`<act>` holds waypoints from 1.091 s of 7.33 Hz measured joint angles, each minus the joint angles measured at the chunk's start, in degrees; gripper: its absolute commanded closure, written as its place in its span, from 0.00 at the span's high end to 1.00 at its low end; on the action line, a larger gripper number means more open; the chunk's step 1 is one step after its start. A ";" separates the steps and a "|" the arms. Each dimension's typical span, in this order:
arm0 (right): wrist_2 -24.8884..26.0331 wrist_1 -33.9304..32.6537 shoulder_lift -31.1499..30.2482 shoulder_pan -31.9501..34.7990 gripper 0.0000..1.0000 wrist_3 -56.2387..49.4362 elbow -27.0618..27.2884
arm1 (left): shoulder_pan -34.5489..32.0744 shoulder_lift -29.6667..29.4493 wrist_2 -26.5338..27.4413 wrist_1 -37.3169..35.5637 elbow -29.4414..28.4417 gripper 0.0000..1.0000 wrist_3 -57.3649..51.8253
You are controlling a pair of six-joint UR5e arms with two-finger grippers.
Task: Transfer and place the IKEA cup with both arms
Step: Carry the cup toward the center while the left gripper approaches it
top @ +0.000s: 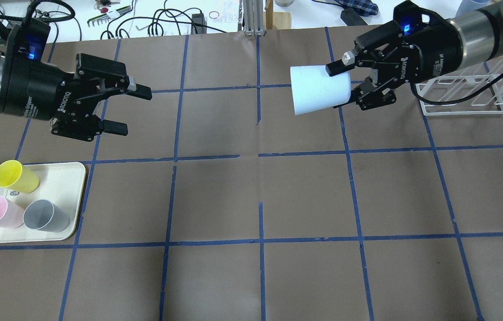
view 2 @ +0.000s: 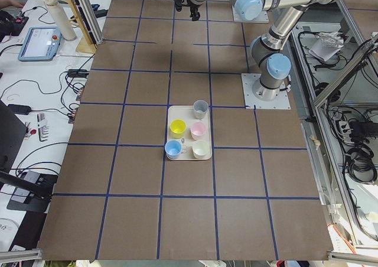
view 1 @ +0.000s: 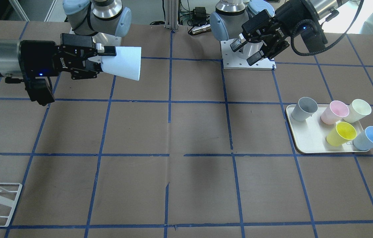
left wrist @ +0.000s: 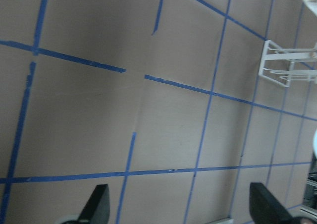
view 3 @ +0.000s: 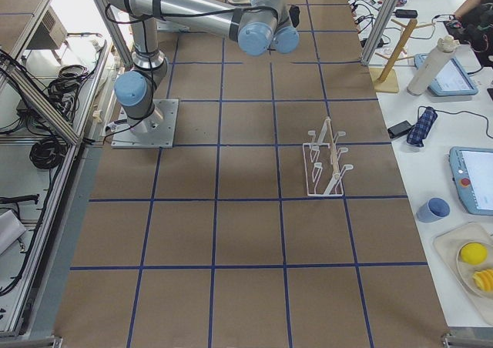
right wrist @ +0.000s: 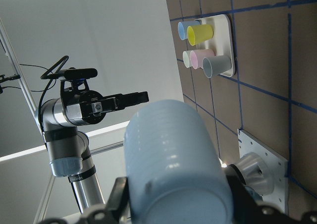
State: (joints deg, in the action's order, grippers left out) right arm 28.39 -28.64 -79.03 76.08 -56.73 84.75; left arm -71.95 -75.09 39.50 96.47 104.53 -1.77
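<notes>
R jaws grip IKEA cup (top: 318, 89) near base, I think; L jaws apart.

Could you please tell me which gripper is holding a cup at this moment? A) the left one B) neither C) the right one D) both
C: the right gripper is shut on the cup, held in the air, while the left gripper is open and empty.
</notes>
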 measured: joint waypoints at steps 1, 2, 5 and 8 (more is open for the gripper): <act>-2.85 0.89 -0.51 2.45 0.44 -0.03 0.03 | 0.01 -0.06 -6.49 0.75 0.55 1.00 1.63; -6.49 1.84 -1.47 5.04 0.44 -0.02 0.05 | -0.24 -0.05 -12.25 1.21 2.05 1.00 2.54; -12.97 2.75 -2.86 9.64 0.45 0.04 0.09 | -0.69 0.53 -27.46 1.50 7.56 1.00 3.80; -14.04 2.72 -3.99 10.22 0.46 0.14 0.26 | -0.89 1.64 -31.96 1.10 7.91 1.00 6.20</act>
State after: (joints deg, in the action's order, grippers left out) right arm 14.35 -25.92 -83.02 86.31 -56.59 85.01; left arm -72.85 -73.45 7.54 97.57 112.44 4.43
